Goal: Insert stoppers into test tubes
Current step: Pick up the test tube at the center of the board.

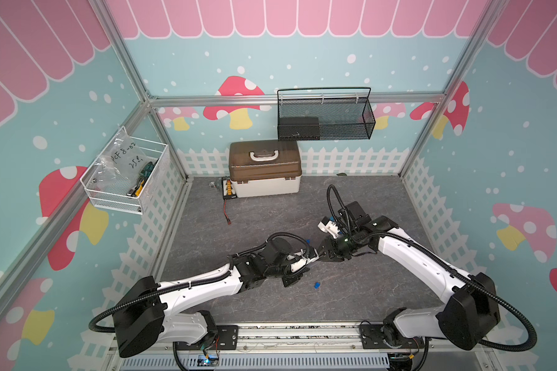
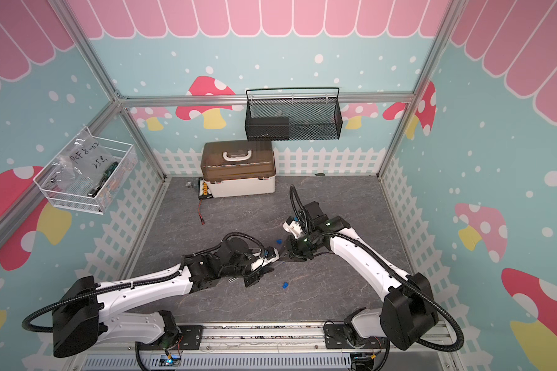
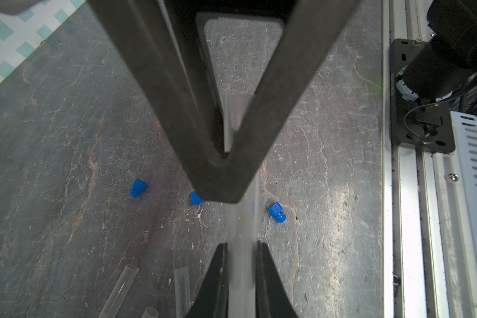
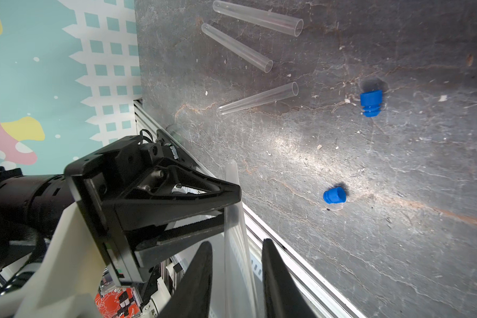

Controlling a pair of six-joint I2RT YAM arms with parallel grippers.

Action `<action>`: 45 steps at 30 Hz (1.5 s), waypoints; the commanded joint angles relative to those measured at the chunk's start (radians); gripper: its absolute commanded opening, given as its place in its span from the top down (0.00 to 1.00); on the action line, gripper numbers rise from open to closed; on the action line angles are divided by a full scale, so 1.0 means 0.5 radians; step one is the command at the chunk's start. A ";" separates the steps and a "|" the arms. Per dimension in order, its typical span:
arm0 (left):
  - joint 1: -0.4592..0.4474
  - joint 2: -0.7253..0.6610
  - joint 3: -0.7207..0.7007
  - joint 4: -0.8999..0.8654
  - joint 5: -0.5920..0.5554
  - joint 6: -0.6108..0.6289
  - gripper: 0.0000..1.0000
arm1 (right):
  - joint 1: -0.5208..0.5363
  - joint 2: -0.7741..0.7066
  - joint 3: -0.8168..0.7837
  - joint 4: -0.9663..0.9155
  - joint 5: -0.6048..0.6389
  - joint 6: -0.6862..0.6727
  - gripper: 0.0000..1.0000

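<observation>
My left gripper (image 3: 241,245) is shut on a clear test tube (image 3: 241,220), which it holds above the grey table near the middle front. My right gripper (image 4: 237,243) faces it, open, one finger on each side of the same tube (image 4: 233,176) with gaps showing. In a top view the two grippers nearly meet: left (image 1: 314,256), right (image 1: 327,250). Three more test tubes (image 4: 259,18) (image 4: 237,46) (image 4: 259,97) lie on the table. Blue stoppers (image 4: 371,103) (image 4: 334,195) lie loose; the left wrist view shows three (image 3: 138,188) (image 3: 196,198) (image 3: 276,212), one half hidden.
A brown-lidded toolbox (image 1: 264,173) stands at the back, with a small board and a red cable (image 1: 227,192) beside it. A black mesh basket (image 1: 325,119) hangs on the back wall and a white wire basket (image 1: 126,180) on the left. A metal rail (image 1: 296,334) runs along the front edge.
</observation>
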 commanded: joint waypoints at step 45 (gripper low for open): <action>0.001 -0.045 -0.013 0.140 -0.100 -0.084 0.64 | 0.018 0.032 -0.031 -0.018 -0.259 -0.092 0.94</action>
